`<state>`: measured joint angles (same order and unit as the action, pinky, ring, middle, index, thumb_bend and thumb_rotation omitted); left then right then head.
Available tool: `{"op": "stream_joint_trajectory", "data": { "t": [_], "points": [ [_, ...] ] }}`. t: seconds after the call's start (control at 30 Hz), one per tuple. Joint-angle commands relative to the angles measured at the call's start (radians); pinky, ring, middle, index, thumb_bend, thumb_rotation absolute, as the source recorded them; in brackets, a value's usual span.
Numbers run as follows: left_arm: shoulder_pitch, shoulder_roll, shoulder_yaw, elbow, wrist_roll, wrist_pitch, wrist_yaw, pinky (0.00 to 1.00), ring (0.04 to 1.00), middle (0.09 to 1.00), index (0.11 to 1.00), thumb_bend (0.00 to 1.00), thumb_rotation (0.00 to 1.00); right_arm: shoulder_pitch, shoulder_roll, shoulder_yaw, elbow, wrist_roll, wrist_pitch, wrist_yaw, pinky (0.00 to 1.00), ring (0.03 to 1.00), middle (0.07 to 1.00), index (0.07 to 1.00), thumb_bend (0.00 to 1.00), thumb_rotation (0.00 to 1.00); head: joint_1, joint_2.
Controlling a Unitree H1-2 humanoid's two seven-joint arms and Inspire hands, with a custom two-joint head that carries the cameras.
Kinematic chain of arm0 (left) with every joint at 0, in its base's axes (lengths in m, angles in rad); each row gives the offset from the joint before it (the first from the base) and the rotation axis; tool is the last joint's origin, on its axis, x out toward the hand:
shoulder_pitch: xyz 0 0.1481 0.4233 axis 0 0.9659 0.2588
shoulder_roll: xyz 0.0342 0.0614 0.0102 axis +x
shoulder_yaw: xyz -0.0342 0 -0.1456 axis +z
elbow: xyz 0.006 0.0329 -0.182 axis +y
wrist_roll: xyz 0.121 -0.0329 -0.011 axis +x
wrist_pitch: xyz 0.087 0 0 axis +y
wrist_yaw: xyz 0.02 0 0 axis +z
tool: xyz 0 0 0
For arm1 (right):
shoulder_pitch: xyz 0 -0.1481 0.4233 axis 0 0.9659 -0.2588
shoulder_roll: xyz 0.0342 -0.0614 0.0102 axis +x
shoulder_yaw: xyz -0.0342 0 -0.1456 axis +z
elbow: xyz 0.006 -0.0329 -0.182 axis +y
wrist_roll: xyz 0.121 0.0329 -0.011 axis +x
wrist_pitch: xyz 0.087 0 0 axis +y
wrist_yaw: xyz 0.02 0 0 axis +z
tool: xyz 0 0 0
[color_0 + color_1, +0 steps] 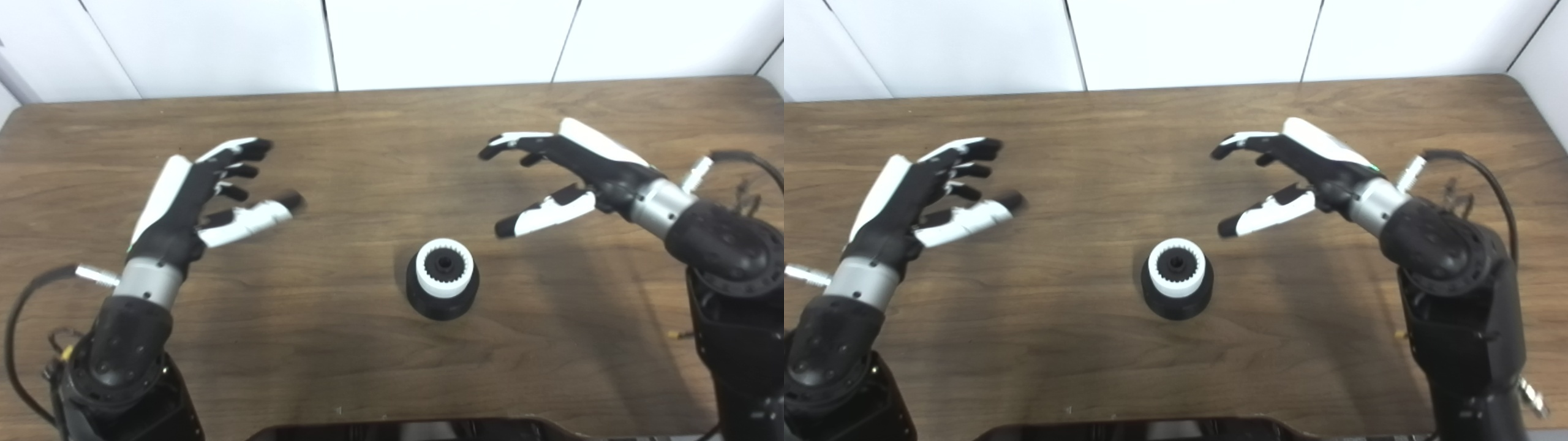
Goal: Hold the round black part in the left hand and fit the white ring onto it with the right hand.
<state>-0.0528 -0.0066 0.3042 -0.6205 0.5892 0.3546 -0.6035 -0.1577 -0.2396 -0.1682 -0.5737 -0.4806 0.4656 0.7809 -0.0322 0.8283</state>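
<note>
Both hands spread and empty, left hand (202,193), right hand (566,171), white ring (445,267) seated on round black part (442,301)

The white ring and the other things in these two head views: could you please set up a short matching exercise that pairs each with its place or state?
Column one:
1. white ring
2. round black part
3. left hand
4. right hand

Column two:
A. open, above the table, right of the parts
B. standing on the wooden table, touched by neither hand
C. seated on top of the black part
D. open, above the table, left of the parts

Pairs: 1-C, 2-B, 3-D, 4-A
</note>
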Motion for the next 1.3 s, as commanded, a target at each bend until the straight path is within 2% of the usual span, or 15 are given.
{"op": "stream_joint_trajectory", "data": {
  "t": [0.0,0.03,0.1,0.17,0.2,0.3,0.37,0.53,0.67,0.9,1.03,1.17,1.27],
  "points": [
    [-0.017,0.000,0.012,0.031,-0.098,-0.084,0.131,0.72,0.835,0.878,0.877,0.56,0.80,0.001,0.071,-0.063,-0.010,0.066,0.004,-0.105,0.81,0.858,0.878,0.834,0.70,0.75,-0.011,0.001],
    [-0.012,0.003,0.013,0.049,-0.128,-0.092,0.162,0.75,0.863,0.904,0.898,0.53,0.84,0.011,0.097,-0.084,-0.008,0.080,0.004,-0.130,0.83,0.858,0.887,0.850,0.67,0.80,-0.012,0.001],
    [-0.008,0.007,0.026,0.095,-0.220,-0.091,0.206,0.87,0.935,0.960,0.957,0.49,0.96,0.025,0.169,-0.154,0.006,0.166,0.004,-0.170,0.95,0.933,0.943,0.921,0.55,0.91,-0.017,0.002],
    [-0.005,-0.001,0.046,0.130,-0.325,-0.082,0.249,0.90,0.948,0.970,0.968,0.49,0.98,0.034,0.233,-0.219,0.020,0.251,0.004,-0.204,0.98,0.954,0.957,0.938,0.53,0.93,-0.019,0.002],
    [-0.003,-0.010,0.060,0.145,-0.378,-0.077,0.271,0.95,0.964,0.976,0.984,0.50,0.99,0.040,0.261,-0.246,0.024,0.286,0.004,-0.225,0.96,0.955,0.965,0.951,0.54,0.95,-0.018,0.003],
    [0.010,-0.013,0.081,0.183,-0.491,-0.084,0.322,1.00,0.992,0.992,0.999,0.54,1.00,0.064,0.299,-0.285,0.030,0.389,0.004,-0.276,0.96,0.979,0.989,0.986,0.55,0.99,-0.017,0.004],
    [0.020,-0.005,0.085,0.214,-0.546,-0.106,0.349,1.00,0.999,0.999,1.000,0.57,1.00,0.091,0.293,-0.279,0.030,0.434,0.004,-0.306,0.99,0.996,0.998,0.998,0.55,1.00,-0.017,0.003],
    [0.053,0.027,0.058,0.257,-0.610,-0.147,0.392,1.00,1.000,1.000,1.000,0.60,1.00,0.152,0.244,-0.223,0.042,0.524,0.004,-0.388,1.00,1.000,1.000,1.000,0.56,1.00,-0.015,0.007],
    [0.077,0.050,0.037,0.267,-0.658,-0.157,0.412,1.00,1.000,1.000,1.000,0.60,1.00,0.193,0.207,-0.176,0.055,0.595,0.004,-0.470,1.00,1.000,1.000,1.000,0.57,1.00,-0.016,0.010],
    [0.127,0.060,0.000,0.269,-0.696,-0.185,0.448,1.00,1.000,1.000,1.000,0.60,1.00,0.253,0.171,-0.126,0.072,0.687,-0.002,-0.529,1.00,1.000,1.000,1.000,0.57,1.00,-0.025,0.014],
    [0.141,0.059,-0.007,0.288,-0.718,-0.227,0.467,1.00,1.000,1.000,1.000,0.59,1.00,0.276,0.185,-0.128,0.100,0.718,-0.080,-0.556,1.00,1.000,1.000,1.000,0.59,1.00,-0.026,0.012],
    [0.147,0.071,-0.009,0.312,-0.722,-0.282,0.484,1.00,1.000,1.000,1.000,0.63,1.00,0.291,0.191,-0.118,0.129,0.715,-0.170,-0.582,1.00,1.000,1.000,1.000,0.61,1.00,-0.028,0.003],
    [0.148,0.078,-0.009,0.337,-0.712,-0.331,0.502,1.00,1.000,1.000,1.000,0.62,1.00,0.297,0.189,-0.111,0.151,0.710,-0.223,-0.599,1.00,1.000,1.000,1.000,0.64,1.00,-0.034,-0.008]
  ]
}}
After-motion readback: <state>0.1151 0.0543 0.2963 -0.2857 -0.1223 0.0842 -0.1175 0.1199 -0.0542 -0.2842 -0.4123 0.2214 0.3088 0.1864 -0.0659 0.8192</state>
